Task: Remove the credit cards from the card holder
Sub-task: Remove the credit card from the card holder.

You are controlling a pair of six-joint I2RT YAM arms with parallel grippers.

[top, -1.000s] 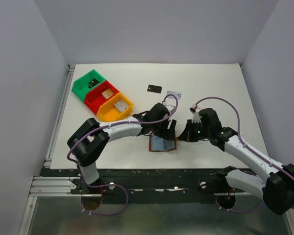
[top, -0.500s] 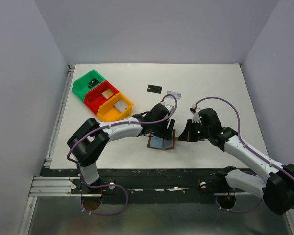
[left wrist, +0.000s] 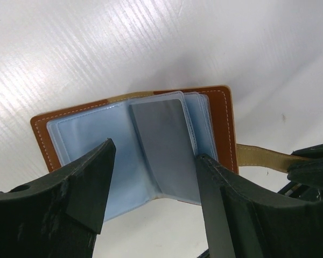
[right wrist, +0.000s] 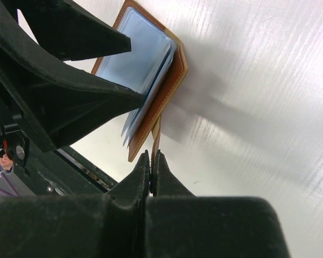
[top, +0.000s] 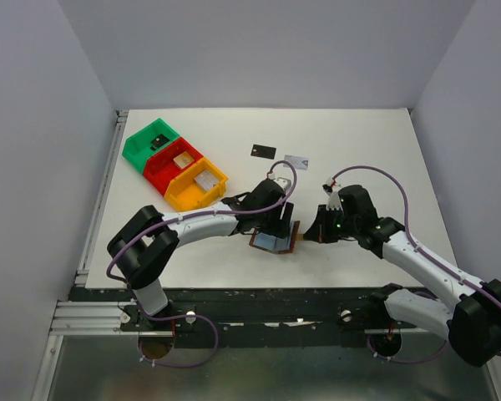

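Note:
The card holder [top: 271, 242] lies open near the table's front edge, brown leather with blue sleeves. In the left wrist view its leather edge [left wrist: 222, 123] frames the sleeves, and a grey card [left wrist: 164, 145] sits in the raised middle sleeve. My left gripper [top: 281, 219] is open, and its fingers [left wrist: 91, 188] straddle that sleeve from above. My right gripper [right wrist: 152, 161] is shut on the wallet's closing tab [right wrist: 156, 131] and holds the wallet's right edge [right wrist: 169, 94] slightly lifted. A black card [top: 264, 151] and a silver card [top: 296, 159] lie on the table farther back.
Green [top: 153, 140], red [top: 174, 161] and yellow [top: 197, 182] bins stand in a row at the back left, holding small pieces. The table's front edge runs just in front of the wallet. Both arms crowd the middle front.
The wallet has shifted slightly left and tilted up at its right side. My left gripper has moved a little left and over it. My right gripper has kept its hold on the tab.

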